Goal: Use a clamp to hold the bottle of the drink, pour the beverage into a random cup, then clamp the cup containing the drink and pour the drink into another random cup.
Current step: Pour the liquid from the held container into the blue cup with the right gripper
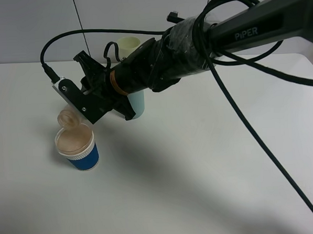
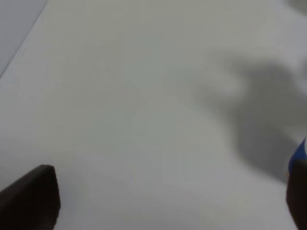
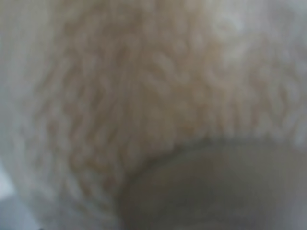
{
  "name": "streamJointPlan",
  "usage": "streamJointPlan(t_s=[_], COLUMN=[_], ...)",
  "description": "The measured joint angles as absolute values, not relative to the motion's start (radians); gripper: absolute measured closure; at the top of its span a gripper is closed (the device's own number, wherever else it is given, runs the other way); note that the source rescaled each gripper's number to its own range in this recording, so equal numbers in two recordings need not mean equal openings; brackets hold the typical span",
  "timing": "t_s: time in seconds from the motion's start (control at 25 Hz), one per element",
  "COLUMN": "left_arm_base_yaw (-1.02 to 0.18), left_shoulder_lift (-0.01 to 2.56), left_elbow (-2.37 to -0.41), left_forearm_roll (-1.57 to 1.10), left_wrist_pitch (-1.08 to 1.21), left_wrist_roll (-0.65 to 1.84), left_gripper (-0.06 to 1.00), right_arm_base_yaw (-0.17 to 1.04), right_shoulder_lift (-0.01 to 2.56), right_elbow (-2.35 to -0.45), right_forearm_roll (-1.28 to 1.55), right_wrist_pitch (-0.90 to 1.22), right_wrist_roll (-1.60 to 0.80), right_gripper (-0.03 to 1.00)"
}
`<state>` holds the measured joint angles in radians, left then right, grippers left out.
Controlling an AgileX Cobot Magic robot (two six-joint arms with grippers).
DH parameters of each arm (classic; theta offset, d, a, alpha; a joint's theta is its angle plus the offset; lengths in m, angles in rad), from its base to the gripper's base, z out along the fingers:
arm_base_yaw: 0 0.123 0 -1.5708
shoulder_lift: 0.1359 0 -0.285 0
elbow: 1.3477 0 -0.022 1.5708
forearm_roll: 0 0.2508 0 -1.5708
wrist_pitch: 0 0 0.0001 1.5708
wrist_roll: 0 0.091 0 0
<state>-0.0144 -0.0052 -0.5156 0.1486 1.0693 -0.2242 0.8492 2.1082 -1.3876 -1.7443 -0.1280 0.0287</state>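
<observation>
My right gripper [image 1: 78, 104], the clamp, reaches across to the left side and is shut on the bottle of the drink [image 1: 68, 119]. The bottle is tipped over, and its pale-peach round mouth hangs just above the rim of the blue-and-white cup [image 1: 79, 151]. That cup shows a tan inside. The bottle [image 3: 144, 96] fills the right wrist view as a blur. The teal tumbler [image 1: 137, 103] stands behind the gripper, partly hidden. In the left wrist view my left gripper [image 2: 168, 196] is open over bare table, with a sliver of the blue cup [image 2: 300, 153] beside one finger.
A pale yellow-green tumbler [image 1: 129, 45] stands at the back behind the right arm. Black cables [image 1: 240, 118] hang from the arm across the white table [image 1: 202, 188]. A grey wall runs along the table's far edge.
</observation>
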Motion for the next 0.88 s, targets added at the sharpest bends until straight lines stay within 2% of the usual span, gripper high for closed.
streamJointPlan(t_s=[0.88], left_arm_base_yaw=[-0.014], left_shoulder_lift=[-0.005], left_elbow=[-0.516], left_forearm_roll=[0.149], left_wrist_pitch=[1.069], left_wrist_roll=[-0.224], left_gripper=[0.06], right_arm_base_yaw=[0.851], right_shoulder_lift=[2.108], right_elbow=[-1.388], right_forearm_roll=[-1.744], right_wrist_pitch=[-0.102], right_wrist_roll=[-0.038], right_gripper=[0.95])
